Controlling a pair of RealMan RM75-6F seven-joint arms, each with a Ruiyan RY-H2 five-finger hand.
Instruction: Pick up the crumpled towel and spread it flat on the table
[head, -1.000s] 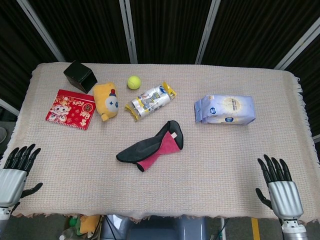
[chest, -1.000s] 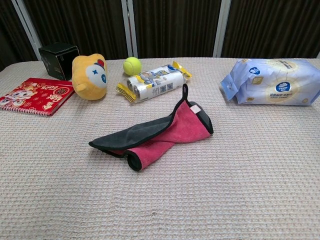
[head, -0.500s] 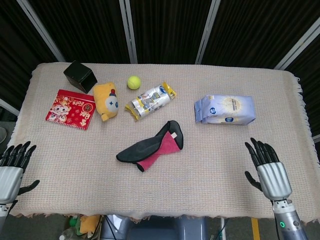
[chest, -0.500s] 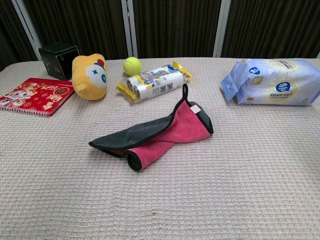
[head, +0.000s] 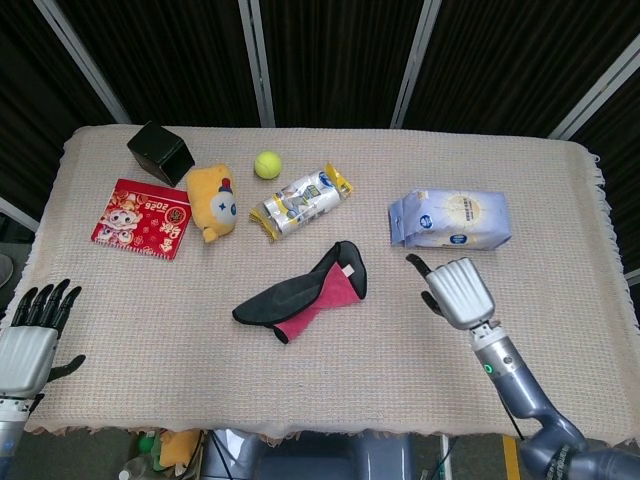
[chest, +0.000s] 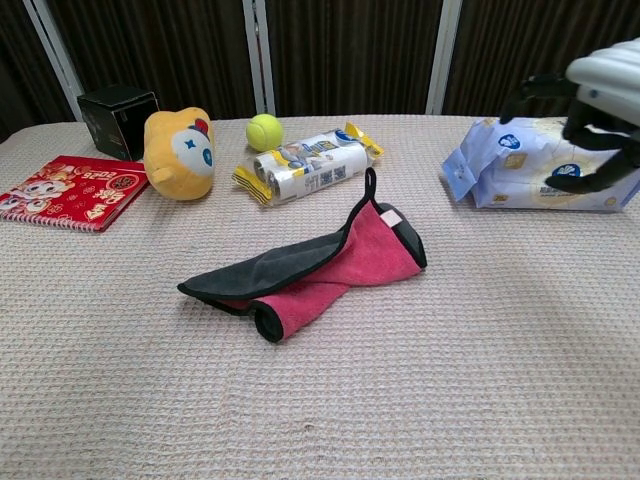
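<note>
The crumpled towel, dark grey outside and pink inside, lies folded in a long bunch at the middle of the table; the chest view shows the towel with a black loop at its far end. My right hand hovers above the table to the right of the towel, apart from it, back up, fingers half curled and holding nothing. In the chest view that right hand hangs in front of the tissue pack. My left hand is open off the table's front left corner, far from the towel.
Behind the towel lie a black box, a red booklet, a yellow plush toy, a tennis ball and a snack pack. A blue tissue pack lies just beyond my right hand.
My right hand has moved in from the front right edge over the table toward the towel. The left hand has barely shifted. The towel has not moved.
</note>
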